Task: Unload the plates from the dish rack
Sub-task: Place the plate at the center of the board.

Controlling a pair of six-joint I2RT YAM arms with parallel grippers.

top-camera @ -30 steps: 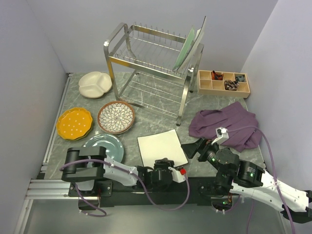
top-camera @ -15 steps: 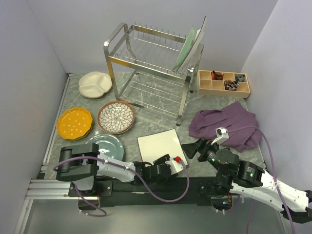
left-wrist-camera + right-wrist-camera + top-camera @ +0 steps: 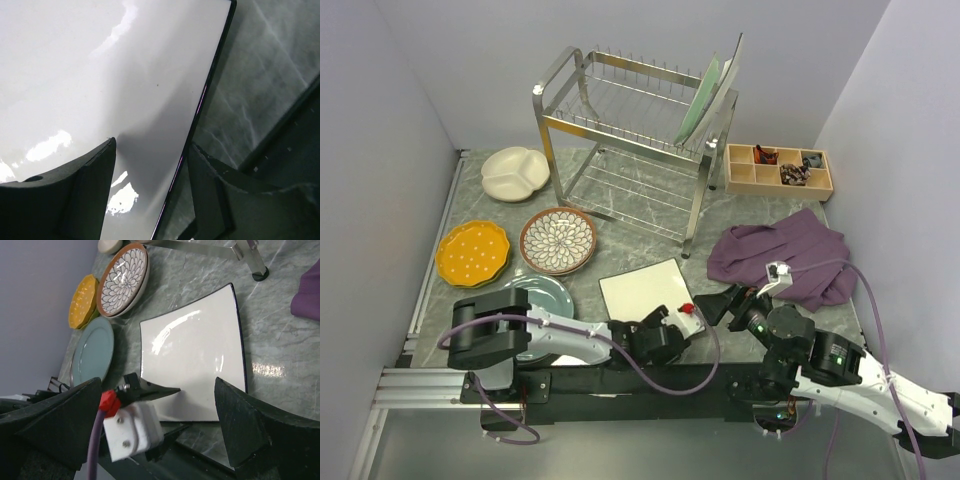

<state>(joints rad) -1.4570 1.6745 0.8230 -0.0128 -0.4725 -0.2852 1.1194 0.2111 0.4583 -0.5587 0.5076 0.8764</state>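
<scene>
The dish rack [image 3: 620,120] stands at the back with two plates [image 3: 708,92] upright at its right end, a pale green one and a lighter one behind it. On the table lie a cream divided plate [image 3: 515,172], an orange dotted plate [image 3: 472,252], a brown petal plate [image 3: 558,240], a grey-blue plate [image 3: 535,298] and a white square plate [image 3: 642,288]. My left gripper [image 3: 685,318] is open, its jaws astride the near right edge of the white square plate [image 3: 100,75], one finger over it. My right gripper [image 3: 720,303] hangs wide open just right of that plate [image 3: 195,345], holding nothing.
A wooden compartment tray [image 3: 778,170] sits at the back right. A purple cloth [image 3: 780,250] lies in front of it, beside my right arm. Walls close in on the left, back and right. A black rail [image 3: 570,385] runs along the table's near edge.
The left gripper's jaws have widened on the white square plate's near edge, and the gripper has turned in place. The plate now lies slightly turned. The right arm has barely moved.
</scene>
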